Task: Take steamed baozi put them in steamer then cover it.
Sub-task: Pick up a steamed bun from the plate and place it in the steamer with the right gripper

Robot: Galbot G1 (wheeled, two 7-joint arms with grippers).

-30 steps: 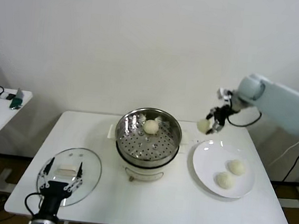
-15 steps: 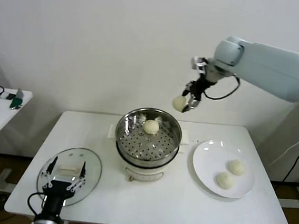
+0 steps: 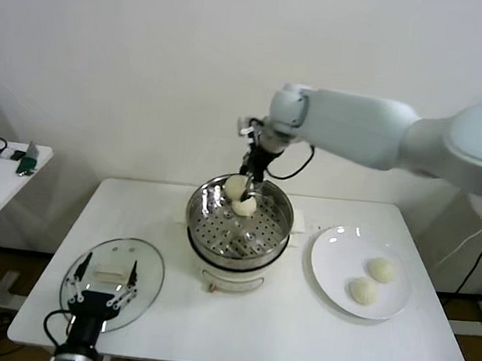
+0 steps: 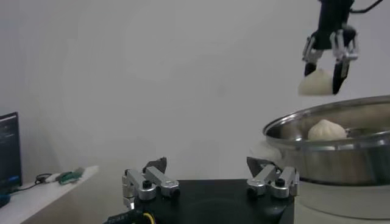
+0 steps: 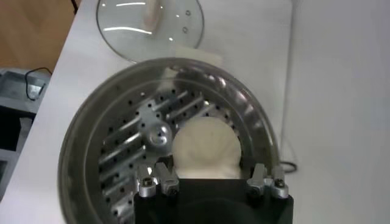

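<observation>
Hanging over the back part of the steamer (image 3: pixel 239 219), a cream-white baozi (image 3: pixel 235 186), pinched between the fingers of the right gripper (image 3: pixel 244 184). Not yet touching the holey metal floor. Sitting just below and beside it inside the basket, a second bun (image 3: pixel 244 206), near the back wall. Seen in the right wrist view, the held baozi (image 5: pixel 206 148) filling the gap between the two fingers (image 5: pixel 159 180), with the shiny steamer (image 5: pixel 122 140) under it. Seen in the left wrist view, the same bun (image 4: pixel 316 83) dangling above the steamer rim (image 4: pixel 329 125).

Waiting on the white plate (image 3: pixel 335 271), to the right of the steamer, two more buns (image 3: pixel 381 269) (image 3: pixel 363 289), near each other.

Lying flat on the table (image 3: pixel 286 330), near its front left corner, the glass cover (image 3: pixel 143 265). Hovering right over the cover, the left gripper (image 3: pixel 102 288), fingers spread wide, holding nothing.

No writing or labels readable anywhere.
</observation>
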